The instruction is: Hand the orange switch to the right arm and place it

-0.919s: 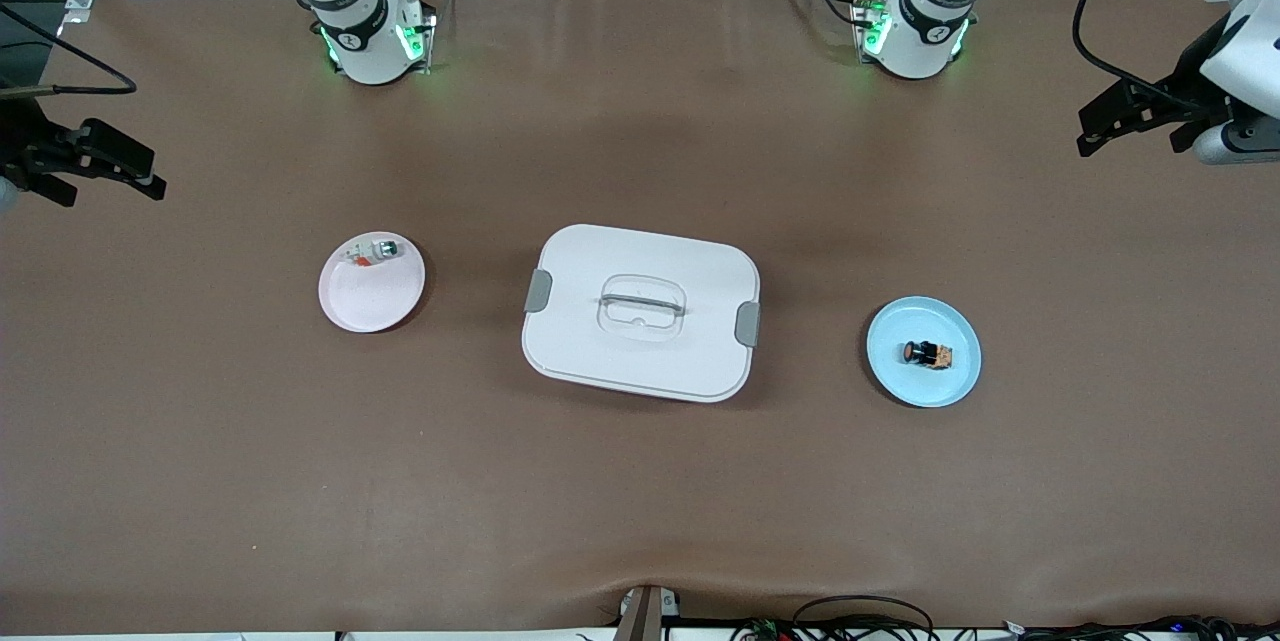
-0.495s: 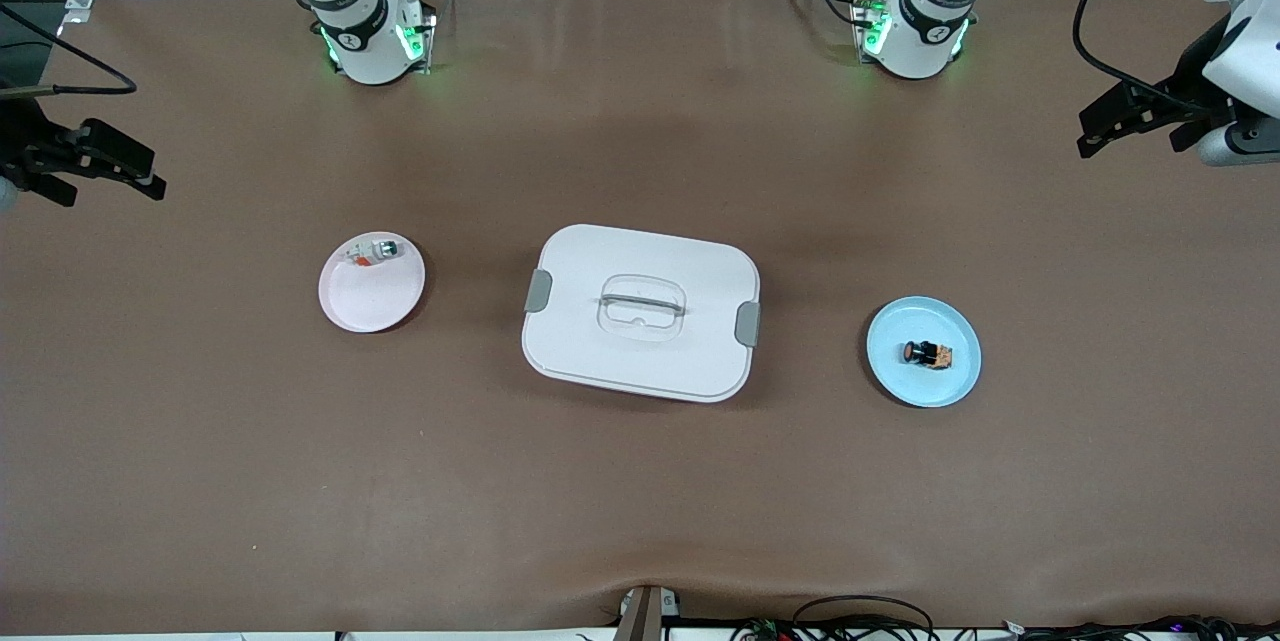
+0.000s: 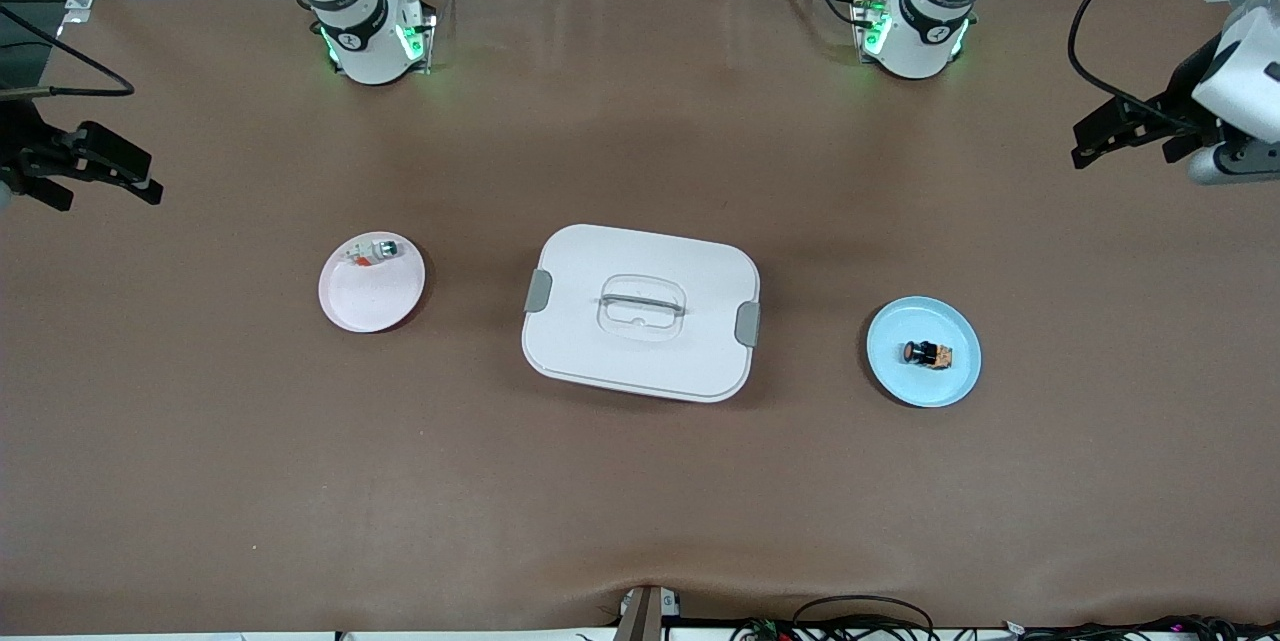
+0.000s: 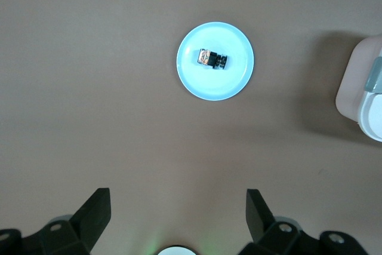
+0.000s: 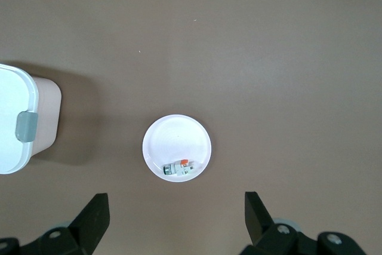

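1. Table [image 3: 640,501], brown and wide, fills the front view you are looking at; both robot bases stand along the upper edge of the frame.
2. You find the orange switch [image 3: 927,354] in the lower right part of the front frame, lying on its side on a light blue plate [image 3: 950,387]. Its round orange face points toward the middle of the table. In the left wrist view the same switch [image 4: 212,59] and blue plate [image 4: 206,88] sit in the upper centre of the frame.
3. At the centre of the front frame you see a white lidded box [image 3: 640,311] with a grey latch at each short end and a clear handle recessed in the lid.
4. At centre left of the front frame sits a pale pink plate [image 3: 368,306]. A white-and-clear small part [image 3: 374,251] with green and red bits lies at the plate's upper rim.
5. Your left gripper [image 3: 1105,133] hangs in the air at the right edge of the front frame, over bare table, well apart from the blue plate. Its jaws are spread wide and hold nothing.
6. Your right gripper [image 3: 105,165] hangs at the left edge of the front frame, over bare table, well apart from the pink plate. Its jaws are also spread wide and empty.
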Available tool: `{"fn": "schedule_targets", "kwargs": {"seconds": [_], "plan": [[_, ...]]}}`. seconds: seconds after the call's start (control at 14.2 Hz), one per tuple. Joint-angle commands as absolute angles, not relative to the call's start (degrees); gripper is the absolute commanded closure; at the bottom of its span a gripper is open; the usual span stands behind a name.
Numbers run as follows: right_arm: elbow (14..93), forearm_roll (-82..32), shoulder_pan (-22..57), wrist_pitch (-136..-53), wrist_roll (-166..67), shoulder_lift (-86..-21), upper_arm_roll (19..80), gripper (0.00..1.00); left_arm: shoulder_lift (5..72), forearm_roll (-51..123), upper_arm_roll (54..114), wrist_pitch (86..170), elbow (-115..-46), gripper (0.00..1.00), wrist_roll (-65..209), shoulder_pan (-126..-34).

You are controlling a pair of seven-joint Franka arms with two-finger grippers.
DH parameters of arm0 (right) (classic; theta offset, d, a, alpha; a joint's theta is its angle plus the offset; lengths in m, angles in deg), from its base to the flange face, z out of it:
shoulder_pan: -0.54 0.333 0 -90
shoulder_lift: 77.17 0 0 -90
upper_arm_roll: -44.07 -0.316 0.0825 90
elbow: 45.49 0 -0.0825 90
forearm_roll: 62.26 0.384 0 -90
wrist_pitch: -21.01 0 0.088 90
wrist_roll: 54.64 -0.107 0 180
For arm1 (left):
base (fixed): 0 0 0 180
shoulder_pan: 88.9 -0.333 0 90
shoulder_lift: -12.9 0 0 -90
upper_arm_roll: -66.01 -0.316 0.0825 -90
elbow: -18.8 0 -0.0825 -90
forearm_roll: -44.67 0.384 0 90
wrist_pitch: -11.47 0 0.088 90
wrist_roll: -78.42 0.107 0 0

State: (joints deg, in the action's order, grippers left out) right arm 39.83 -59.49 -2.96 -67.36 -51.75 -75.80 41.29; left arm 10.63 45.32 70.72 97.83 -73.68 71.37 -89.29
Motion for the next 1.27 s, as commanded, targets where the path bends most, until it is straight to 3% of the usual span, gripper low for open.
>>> {"fn": "schedule_targets", "kwargs": {"seconds": [0.0, 0.71, 1.2], "plan": [[41.5, -59.5, -4.1, -67.9, -52.3, -77.4, 40.6, 0.00, 13.2, 45.6, 71.2, 98.8, -73.2, 0.00, 71.7, -89.0], [41.6, -59.5, -3.9, -68.1, -52.2, -77.3, 40.6, 0.00, 19.2, 45.5, 71.9, 122.6, -87.4, 0.00, 74.4, -88.8], [41.7, -59.5, -3.9, -67.8, -52.3, -77.4, 40.6, 0.00, 28.3, 45.5, 72.1, 136.6, -90.2, 0.00, 75.3, -88.6]]}}
